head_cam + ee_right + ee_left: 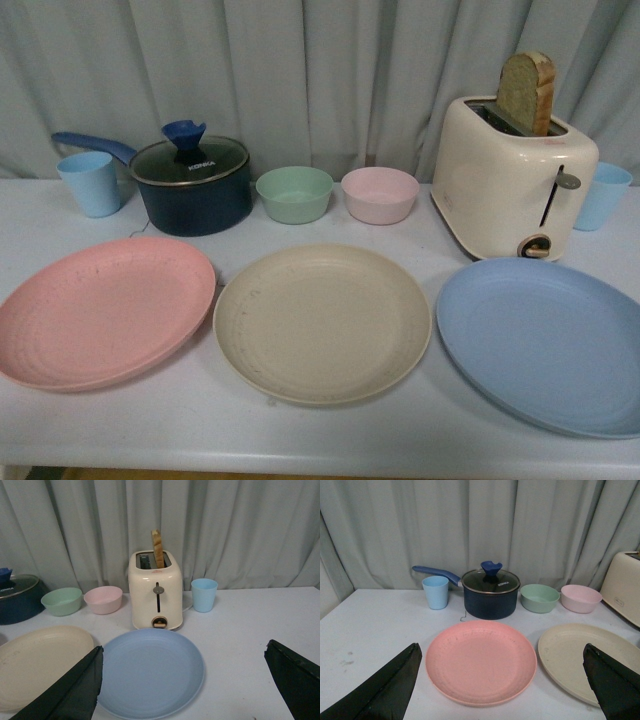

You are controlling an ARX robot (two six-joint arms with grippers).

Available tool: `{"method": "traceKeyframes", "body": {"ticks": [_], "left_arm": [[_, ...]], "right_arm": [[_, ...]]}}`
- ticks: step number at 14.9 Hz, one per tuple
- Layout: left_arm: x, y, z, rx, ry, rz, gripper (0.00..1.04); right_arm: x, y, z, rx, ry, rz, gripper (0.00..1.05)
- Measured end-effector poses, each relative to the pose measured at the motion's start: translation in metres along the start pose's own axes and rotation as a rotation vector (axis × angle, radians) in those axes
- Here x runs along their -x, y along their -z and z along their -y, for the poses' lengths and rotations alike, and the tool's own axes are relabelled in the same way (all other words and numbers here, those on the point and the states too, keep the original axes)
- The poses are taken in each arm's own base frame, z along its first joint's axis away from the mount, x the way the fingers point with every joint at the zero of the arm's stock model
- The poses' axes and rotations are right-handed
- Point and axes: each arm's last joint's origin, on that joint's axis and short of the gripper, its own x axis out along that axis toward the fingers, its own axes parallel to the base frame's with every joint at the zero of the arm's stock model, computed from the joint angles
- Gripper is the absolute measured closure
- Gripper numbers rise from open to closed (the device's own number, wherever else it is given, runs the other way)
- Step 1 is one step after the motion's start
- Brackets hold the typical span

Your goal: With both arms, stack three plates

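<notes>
My left claw (501,649) is spread wide and holds nothing, facing the pink plate (105,310). My right claw (184,647) is equally wide and empty, facing the light blue plate (545,343). The beige plate (322,322) lies between them. All three are flat and unstacked on the table (300,445).

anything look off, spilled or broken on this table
Nothing stands out. The pink plate, beige plate and blue plate lie flat side by side, unbroken, nothing spilled. The only oddity is a bread slice standing tall out of the toaster.
</notes>
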Motion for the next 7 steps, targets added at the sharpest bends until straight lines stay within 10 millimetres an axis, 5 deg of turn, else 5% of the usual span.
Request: {"method": "traceKeyframes", "body": {"ticks": [7], "left_arm": [[0.0,0.0,0.0,0.0,0.0,0.0,0.07]], "right_arm": [[0.0,0.0,0.0,0.0,0.0,0.0,0.06]]}}
